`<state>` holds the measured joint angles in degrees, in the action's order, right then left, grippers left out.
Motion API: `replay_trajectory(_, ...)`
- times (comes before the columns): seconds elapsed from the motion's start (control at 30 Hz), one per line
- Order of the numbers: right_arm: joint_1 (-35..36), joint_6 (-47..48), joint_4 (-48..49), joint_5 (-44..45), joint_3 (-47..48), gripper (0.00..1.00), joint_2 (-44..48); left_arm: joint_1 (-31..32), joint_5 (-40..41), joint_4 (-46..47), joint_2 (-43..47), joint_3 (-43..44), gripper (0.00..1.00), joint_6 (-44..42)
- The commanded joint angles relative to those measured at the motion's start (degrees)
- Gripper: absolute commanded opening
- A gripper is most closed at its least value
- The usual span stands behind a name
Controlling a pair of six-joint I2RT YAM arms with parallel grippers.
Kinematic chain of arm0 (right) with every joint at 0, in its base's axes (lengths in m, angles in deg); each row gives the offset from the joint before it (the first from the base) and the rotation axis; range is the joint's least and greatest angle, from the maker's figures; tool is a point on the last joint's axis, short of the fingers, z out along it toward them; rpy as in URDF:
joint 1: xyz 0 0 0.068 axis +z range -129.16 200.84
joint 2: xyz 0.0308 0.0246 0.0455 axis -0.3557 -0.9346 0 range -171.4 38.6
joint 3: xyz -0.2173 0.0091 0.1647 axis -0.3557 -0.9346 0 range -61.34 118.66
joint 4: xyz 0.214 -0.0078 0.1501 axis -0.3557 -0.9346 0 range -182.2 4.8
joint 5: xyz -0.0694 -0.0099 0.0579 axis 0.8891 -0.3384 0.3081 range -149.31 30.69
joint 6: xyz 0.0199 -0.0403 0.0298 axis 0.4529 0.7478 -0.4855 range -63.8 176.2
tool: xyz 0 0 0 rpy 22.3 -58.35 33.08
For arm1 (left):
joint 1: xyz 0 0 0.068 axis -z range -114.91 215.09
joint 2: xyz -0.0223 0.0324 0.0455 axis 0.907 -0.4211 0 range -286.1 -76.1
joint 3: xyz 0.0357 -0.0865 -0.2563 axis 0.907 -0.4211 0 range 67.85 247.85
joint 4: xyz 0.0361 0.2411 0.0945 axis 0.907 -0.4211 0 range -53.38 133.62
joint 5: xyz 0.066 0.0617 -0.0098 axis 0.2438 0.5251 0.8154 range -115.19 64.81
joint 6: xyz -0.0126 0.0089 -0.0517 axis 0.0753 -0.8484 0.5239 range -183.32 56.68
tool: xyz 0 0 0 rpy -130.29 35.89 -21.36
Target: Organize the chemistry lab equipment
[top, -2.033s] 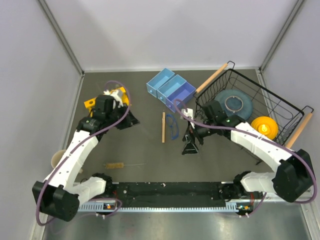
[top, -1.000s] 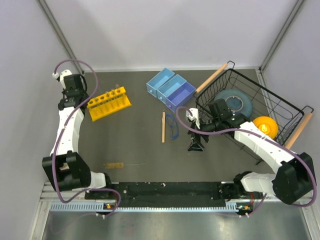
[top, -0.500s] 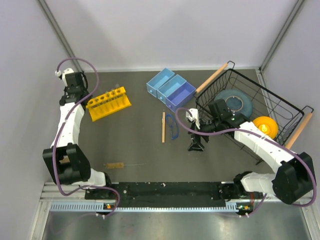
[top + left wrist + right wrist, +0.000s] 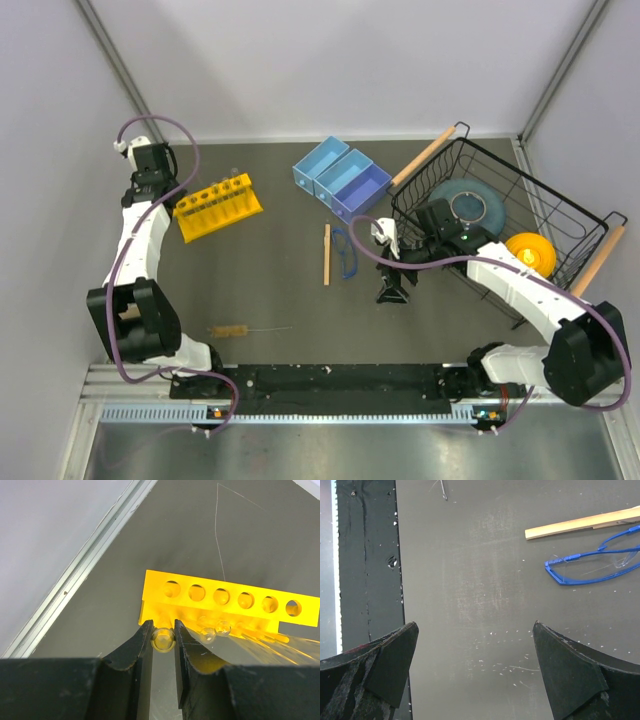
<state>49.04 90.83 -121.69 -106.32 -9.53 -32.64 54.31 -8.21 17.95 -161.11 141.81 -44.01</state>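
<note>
My left gripper (image 4: 163, 625) is shut on a thin clear glass tube (image 4: 163, 639), seen end-on between its fingertips. It hangs at the table's far left (image 4: 148, 178), just left of the yellow tube rack (image 4: 218, 207). More glass tubes (image 4: 214, 632) stand in that rack (image 4: 230, 602). The blue-framed safety glasses (image 4: 345, 253) and the flat wooden stick (image 4: 326, 254) lie side by side mid-table. The wire-handled brush (image 4: 232, 329) lies near the front left. My right gripper (image 4: 390, 285) stands wide open over bare table, right of the glasses (image 4: 592, 567) and stick (image 4: 580, 524), holding nothing.
Three blue bins (image 4: 342, 178) sit at the back centre. A black wire basket (image 4: 560, 215) with wooden handles at the right holds a grey-blue plate (image 4: 468, 205) and a yellow bowl (image 4: 528, 253). Walls close in the left, back and right.
The left arm swung from over the rack out to the far left corner, then held almost still. The right gripper shifted slightly right and stayed open.
</note>
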Motion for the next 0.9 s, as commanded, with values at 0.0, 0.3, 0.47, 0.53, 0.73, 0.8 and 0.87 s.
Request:
replay_trajectory(0.0, -0.43, 1.67, 0.19, -0.99, 0.57, 0.99, -0.65, -0.37, -0.27, 3.08, -0.77, 2.51, 0.03, -1.20)
replay_trajectory(0.3, -0.43, 1.93, 0.10, -0.90, 0.57, 0.99, -0.92, -0.38, -1.06, 2.82, -2.61, 0.05, 0.04, -1.64)
replay_trajectory(0.47, -0.43, 1.93, -0.07, -0.90, 0.57, 0.99, -1.18, -0.29, -0.98, 2.73, -3.32, -1.26, 0.05, -2.08)
replay_trajectory(0.53, -0.52, 2.02, 0.02, -0.81, 0.57, 0.99, -1.27, -0.29, -0.98, 2.73, -3.58, -1.62, 0.05, -2.08)
replay_trajectory(0.73, -0.43, 2.02, -0.16, -0.81, 0.57, 0.99, -1.53, -0.29, -0.89, 2.64, -3.76, -2.76, 0.22, -1.73)
replay_trajectory(0.8, -0.43, 2.11, -0.16, -0.72, 0.57, 0.99, -1.62, -0.29, -0.89, 2.64, -3.50, -3.11, 0.27, -1.56)
replay_trajectory(0.87, -0.43, 2.11, -0.16, -0.63, 0.57, 0.99, -1.71, -0.38, -0.89, 2.47, -3.14, -3.46, 0.36, -1.56)
